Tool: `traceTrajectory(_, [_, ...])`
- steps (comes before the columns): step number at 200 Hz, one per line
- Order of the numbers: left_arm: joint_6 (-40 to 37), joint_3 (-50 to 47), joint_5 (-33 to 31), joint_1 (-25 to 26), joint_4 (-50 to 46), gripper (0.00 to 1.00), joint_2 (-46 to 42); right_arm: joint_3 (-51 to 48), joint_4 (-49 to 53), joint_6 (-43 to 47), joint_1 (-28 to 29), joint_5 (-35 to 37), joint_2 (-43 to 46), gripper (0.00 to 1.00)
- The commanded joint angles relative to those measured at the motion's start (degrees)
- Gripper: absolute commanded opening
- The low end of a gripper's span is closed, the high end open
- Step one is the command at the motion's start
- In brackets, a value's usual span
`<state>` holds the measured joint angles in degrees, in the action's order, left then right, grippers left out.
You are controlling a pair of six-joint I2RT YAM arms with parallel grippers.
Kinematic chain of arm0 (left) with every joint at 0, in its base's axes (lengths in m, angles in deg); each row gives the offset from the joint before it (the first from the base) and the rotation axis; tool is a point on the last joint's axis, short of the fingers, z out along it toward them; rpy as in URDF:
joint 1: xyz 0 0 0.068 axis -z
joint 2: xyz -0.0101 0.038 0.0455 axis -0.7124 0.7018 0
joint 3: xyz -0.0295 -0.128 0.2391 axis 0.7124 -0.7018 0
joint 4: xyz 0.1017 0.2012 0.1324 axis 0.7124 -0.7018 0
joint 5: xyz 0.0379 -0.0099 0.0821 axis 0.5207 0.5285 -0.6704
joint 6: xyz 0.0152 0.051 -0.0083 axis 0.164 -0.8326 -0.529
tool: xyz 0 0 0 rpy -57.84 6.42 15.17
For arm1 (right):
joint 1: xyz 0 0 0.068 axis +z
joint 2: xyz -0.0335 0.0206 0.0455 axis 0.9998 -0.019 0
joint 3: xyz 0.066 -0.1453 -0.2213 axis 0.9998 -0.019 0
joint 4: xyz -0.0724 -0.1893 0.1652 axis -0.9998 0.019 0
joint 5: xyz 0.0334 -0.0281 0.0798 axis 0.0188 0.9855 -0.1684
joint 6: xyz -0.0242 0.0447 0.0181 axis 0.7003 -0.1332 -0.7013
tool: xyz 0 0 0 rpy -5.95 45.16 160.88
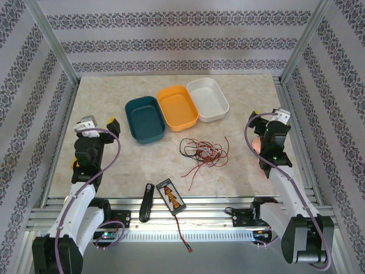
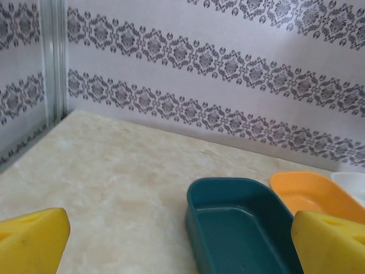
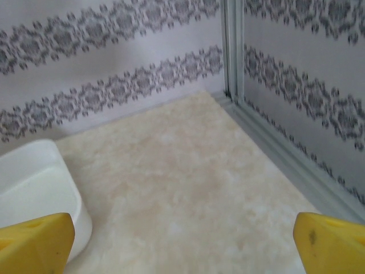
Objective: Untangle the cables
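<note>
While your left gripper (image 2: 179,228) and right gripper (image 3: 183,228) stand spread wide, the cables (image 1: 204,151) lie tangled between them, nearer the right.

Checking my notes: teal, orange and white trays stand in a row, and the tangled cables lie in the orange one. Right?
No: the top external view shows the cables on the table in front of the orange tray, not in it. The rest is right.

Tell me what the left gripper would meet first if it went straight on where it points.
Probably the patterned back wall: the teal tray's left wall lies just right of the midline of the open left gripper, across bare table. Depth is unclear.
</note>
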<state>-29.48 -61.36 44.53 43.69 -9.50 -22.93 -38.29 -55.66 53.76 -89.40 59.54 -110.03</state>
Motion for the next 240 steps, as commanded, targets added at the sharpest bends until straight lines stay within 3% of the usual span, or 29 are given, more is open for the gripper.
traceTrajectory(1, [8.14, 2.23, 1.64, 2.6, -16.42, 1.0, -4.42, 1.62, 18.83, -8.0, 1.86, 2.86, 4.27, 0.98])
traceTrajectory(26, [11.86, 0.77, -0.16, 9.81, -20.47, 1.0, -7.9, 2.27, 30.54, -14.26, 4.81, 2.66, 7.52, 0.98])
traceTrajectory(48, [14.92, -0.81, -4.84, 19.55, -19.26, 1.0, -7.32, 1.95, 37.3, -17.94, 8.38, 1.16, 8.88, 0.9])
traceTrajectory(77, [16.43, -0.03, -10.4, 32.07, -16.35, 1.0, -1.36, 2.23, 43.36, -23.1, 14.14, -0.66, 8.9, 0.77])
traceTrajectory(107, [12.58, 3.1, -11.65, 40.41, -14.08, 1.0, 9.71, 4.02, 44.34, -25.91, 22.43, 0.76, 6.86, 0.74])
traceTrajectory(142, [13.0, 5.77, -6.73, 42.29, -7.17, 1.0, 20.83, 7.0, 42.73, -26.08, 26.53, -0.2, 1.97, 0.7])
traceTrajectory(188, [10.58, 12.48, -2.09, 42.66, -0.96, 0.72, 33.68, 10.26, 39.62, -24.67, 27.42, -2.35, -3.98, 0.66])
traceTrajectory(240, [6.63, 21.74, 4.36, 43.58, -1.49, 0.61, 47.73, 11.66, 37.51, -24.18, 29.11, -4.12, -8.08, 0.61])
